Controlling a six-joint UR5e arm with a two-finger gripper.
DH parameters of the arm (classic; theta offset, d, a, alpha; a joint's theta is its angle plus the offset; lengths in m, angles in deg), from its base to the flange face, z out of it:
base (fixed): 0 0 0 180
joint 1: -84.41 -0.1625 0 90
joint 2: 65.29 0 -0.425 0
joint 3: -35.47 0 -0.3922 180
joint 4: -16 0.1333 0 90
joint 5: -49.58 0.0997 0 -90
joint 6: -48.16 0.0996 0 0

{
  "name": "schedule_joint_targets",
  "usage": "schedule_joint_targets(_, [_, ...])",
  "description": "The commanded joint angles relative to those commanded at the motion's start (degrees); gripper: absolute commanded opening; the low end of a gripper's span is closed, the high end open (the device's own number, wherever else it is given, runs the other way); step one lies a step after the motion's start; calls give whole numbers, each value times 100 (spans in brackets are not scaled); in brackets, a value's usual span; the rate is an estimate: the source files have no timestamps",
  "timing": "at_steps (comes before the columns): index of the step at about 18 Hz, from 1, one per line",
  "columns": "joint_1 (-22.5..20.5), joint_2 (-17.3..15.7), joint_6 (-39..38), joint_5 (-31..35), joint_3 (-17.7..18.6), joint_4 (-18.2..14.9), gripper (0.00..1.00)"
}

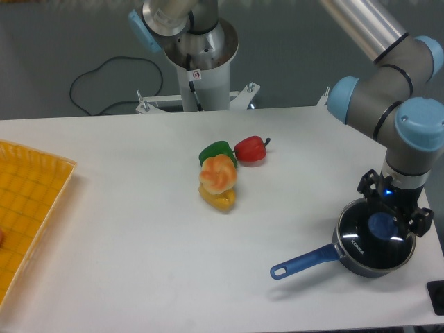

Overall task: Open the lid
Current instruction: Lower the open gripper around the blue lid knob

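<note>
The round dark glass lid [364, 243] with a metal rim and small white lettering sits on a blue-handled saucepan [305, 261] at the table's right front. Its blue knob [381, 225] is at the centre. My gripper [390, 216] hangs straight over the lid, its dark fingers [366, 186] on either side of the knob. I cannot tell whether they press on the knob. The lid lies flat on the pan.
A green pepper [216, 151], a red pepper [251, 149], a yellow pepper [218, 200] and an orange-white shrimp-like toy [218, 174] lie clustered mid-table. A yellow tray [28, 208] is at the left edge. The robot base [201, 62] stands behind the table.
</note>
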Motion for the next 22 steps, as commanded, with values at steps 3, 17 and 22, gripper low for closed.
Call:
schedule_joint_targets(3, [0,35,-17,0,0,18,100])
schedule_joint_targets(17, [9,176,9,0,-53,70,100])
schedule_joint_targets(22, [17,211,35,0,-70,70,100])
